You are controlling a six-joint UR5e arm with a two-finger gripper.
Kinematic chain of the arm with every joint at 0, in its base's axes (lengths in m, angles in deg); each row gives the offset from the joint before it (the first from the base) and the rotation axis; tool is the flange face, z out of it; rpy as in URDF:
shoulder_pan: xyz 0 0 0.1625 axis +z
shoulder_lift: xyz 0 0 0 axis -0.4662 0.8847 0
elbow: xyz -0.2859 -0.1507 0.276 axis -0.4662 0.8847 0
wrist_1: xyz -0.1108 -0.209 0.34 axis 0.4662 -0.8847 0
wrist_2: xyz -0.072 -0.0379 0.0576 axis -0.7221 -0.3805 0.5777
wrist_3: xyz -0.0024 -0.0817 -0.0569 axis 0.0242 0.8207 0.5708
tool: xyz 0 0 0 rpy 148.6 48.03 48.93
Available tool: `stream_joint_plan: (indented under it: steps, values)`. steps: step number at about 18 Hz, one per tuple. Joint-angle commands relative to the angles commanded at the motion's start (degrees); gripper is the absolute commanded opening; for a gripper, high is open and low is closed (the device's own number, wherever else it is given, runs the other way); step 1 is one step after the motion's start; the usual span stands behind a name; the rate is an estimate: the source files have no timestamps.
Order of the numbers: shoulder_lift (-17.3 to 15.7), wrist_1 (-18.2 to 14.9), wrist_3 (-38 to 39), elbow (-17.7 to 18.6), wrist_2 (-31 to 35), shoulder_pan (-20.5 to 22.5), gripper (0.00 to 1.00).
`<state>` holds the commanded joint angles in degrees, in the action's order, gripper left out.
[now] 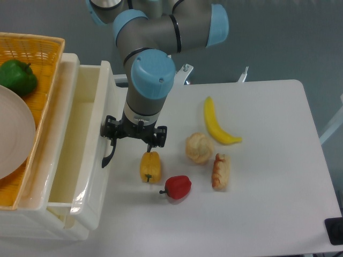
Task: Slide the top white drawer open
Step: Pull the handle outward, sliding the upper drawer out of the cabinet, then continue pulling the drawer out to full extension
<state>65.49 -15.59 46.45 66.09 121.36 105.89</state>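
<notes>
The top white drawer (80, 155) stands partly drawn out of the cabinet at the left edge of the bench (268, 160), its deep tray open to view and its front panel facing the fruit. The black curved handle (110, 152) sits on that front panel, just beside the yellow pepper (150, 166). The pincer (134, 138) hangs straight down at the handle; one finger (110, 134) lies against the handle's upper end, but the jaws are not pinching the handle, merely hooked behind it. The drawer appears to be thin, glossy plastic: light, rigid, and slippery on its faces, so the handle is judged the only sound place to take hold. Pull level and square to the front panel; an angled pull may jam the tray in its runners or shift the light cabinet. A basket (32, 48) rests on top of the cabinet. The red pepper (178, 187) lies near the line of travel.
</notes>
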Motion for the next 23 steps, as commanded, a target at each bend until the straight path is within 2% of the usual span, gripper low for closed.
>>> stream_joint_plan:
  steps: [23]
  values:
    - [0.5, -0.2, -1.8, -0.3, -0.3, 3.2, 1.00]
